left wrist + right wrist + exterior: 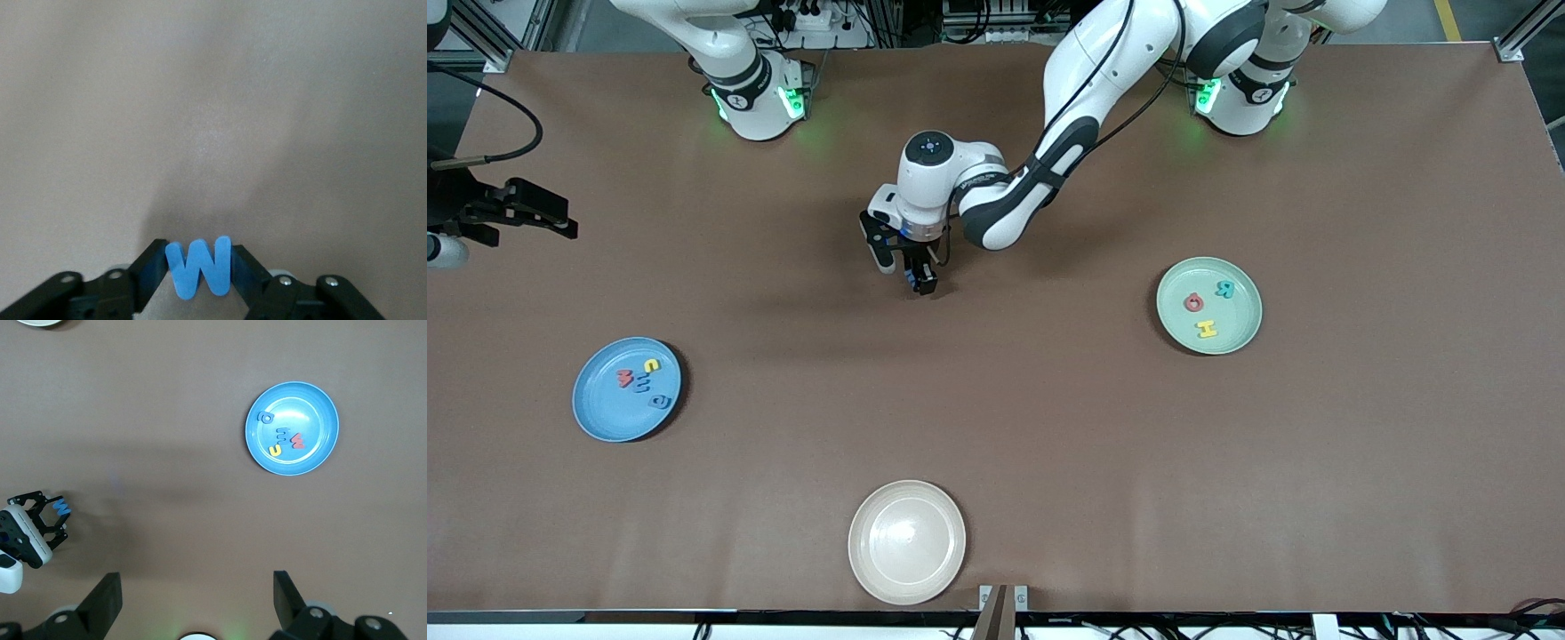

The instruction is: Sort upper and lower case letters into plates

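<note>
My left gripper is shut on a blue letter W and holds it low over bare table near the middle; the W also shows in the front view. The light blue plate at the right arm's end holds several letters: a yellow U, a red one and two blue ones. The mint green plate at the left arm's end holds a teal R, a red O and a yellow H. My right gripper is open and empty, high over its own base.
A cream-white plate with nothing in it sits near the table's front edge. My right gripper with a cable juts in at the right arm's end. The right wrist view shows the blue plate and the left gripper.
</note>
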`<state>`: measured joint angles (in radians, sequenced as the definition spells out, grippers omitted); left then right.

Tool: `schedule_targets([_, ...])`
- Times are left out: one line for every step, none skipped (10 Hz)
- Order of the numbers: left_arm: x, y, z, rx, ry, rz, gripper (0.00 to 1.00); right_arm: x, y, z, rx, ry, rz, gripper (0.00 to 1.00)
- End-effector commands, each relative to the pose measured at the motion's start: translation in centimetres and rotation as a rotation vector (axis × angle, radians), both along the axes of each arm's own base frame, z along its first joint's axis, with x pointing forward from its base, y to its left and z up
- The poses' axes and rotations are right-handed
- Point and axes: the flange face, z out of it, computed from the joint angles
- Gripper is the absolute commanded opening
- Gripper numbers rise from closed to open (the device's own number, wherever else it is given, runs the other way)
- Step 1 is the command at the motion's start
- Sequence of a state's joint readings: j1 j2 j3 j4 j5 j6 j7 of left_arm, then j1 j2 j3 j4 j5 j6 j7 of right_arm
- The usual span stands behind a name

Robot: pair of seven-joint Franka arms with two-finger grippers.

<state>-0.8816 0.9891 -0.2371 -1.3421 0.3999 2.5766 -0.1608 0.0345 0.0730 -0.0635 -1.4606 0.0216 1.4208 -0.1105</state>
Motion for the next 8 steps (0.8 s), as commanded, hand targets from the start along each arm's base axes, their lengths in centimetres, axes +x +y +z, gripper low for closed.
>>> schedule_targets([-0.2, 0.6, -0.4, 0.016, -0.003, 0.015, 0.39, -0.1, -0.4, 0.2, 0.008, 0.003, 0.008, 1.00])
schedule_targets([0.3, 0.8, 0.2, 0.012, -0.006, 0.022, 0.39, -0.1, -0.4, 0.2, 0.008, 0.003, 0.008, 1.00])
schedule_targets([0.5, 0.9, 0.2, 0.023, -0.004, 0.025, 0.39, -0.1, -0.4, 0.2, 0.008, 0.003, 0.008, 1.00])
schedule_targets([0.6, 0.9, 0.4, 0.025, -0.005, 0.026, 0.38, -0.1, -0.4, 0.2, 0.008, 0.003, 0.008, 1.00])
schedule_targets([0.9, 1.0, 1.1, 0.026, -0.010, 0.028, 0.38, -0.1, -0.4, 0.2, 0.008, 0.003, 0.008, 1.00])
schedule_targets([1.8, 1.5, 1.6, 0.042, -0.008, 0.043, 0.38, -0.1, -0.4, 0.2, 0.008, 0.003, 0.008, 1.00])
schedule_targets([2.3, 1.9, 2.4, 0.054, -0.008, 0.049, 0.38, -0.1, -0.4, 0.2, 0.008, 0.003, 0.008, 1.00])
schedule_targets([3.0, 2.4, 3.0, 0.069, -0.005, 0.060, 0.38, -0.1, -0.4, 0.2, 0.008, 0.003, 0.008, 1.00])
